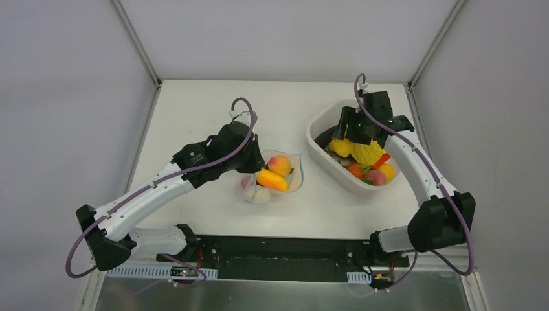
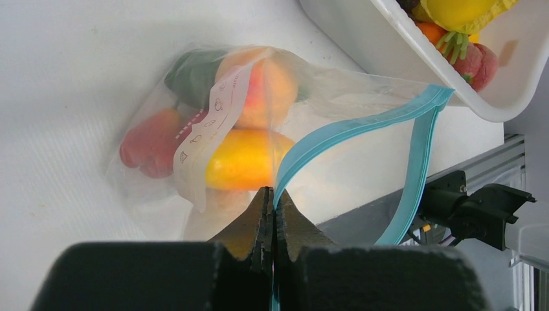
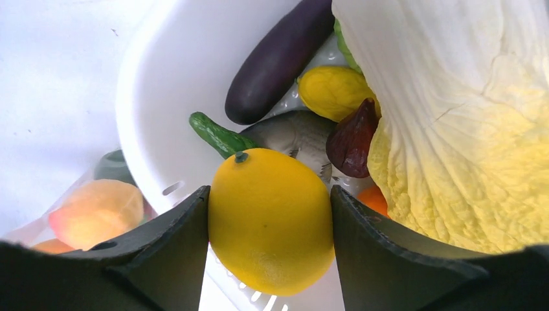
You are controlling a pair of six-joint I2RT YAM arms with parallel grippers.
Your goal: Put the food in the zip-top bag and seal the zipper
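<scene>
Left hand [image 2: 272,197] pinched closed on the teal zipper [image 2: 362,120] of the zip-top bag [image 1: 288,184], bag at centre of the surface [image 1: 207,110] with some food [image 2: 246,159] inside, right hand [image 1: 351,133] clamping a yellow lemon [image 3: 268,220] over the white tub [image 1: 322,160], at 3 o'clock from the bag.

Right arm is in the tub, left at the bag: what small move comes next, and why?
Probably lift the right gripper up out of the white tub: its fingers press the yellow lemon on both sides, while the left gripper pinches the zipper, holding the bag mouth open.
</scene>
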